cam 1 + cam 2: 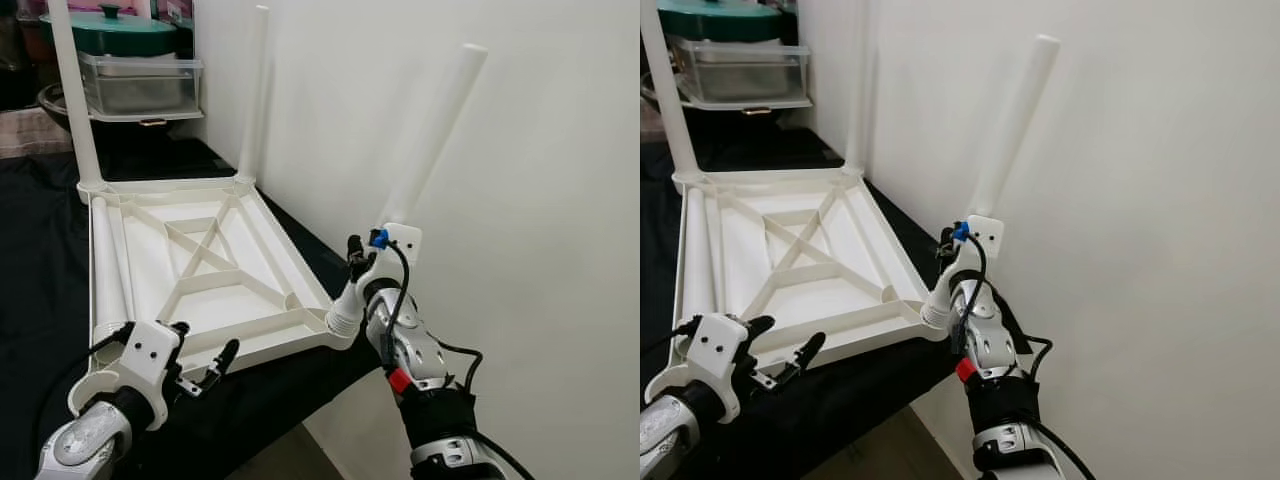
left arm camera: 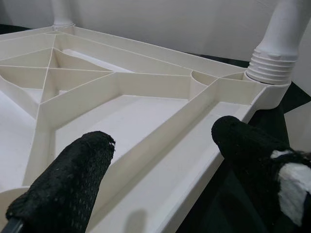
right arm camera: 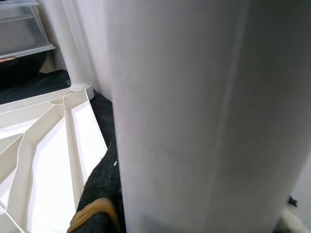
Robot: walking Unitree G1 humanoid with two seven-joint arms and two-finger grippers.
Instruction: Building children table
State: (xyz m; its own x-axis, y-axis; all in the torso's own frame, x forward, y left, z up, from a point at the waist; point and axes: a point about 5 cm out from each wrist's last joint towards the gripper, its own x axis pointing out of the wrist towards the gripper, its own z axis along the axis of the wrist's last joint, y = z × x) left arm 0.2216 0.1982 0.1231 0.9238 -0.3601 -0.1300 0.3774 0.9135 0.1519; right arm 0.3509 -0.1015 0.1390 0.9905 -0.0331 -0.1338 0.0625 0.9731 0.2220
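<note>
Lying upside down on the black cloth point(image 1: 40, 250), the white children's table top point(image 1: 200, 270) shows ribbed underside; two legs point(image 1: 75, 100) stand in its far corners. My right gripper point(image 1: 362, 262) clamps a third leg point(image 1: 430, 130), threaded end point(image 2: 268, 68) seated tilted in the near right socket. My left gripper point(image 1: 205, 365) hovers spread at the near edge.
</note>
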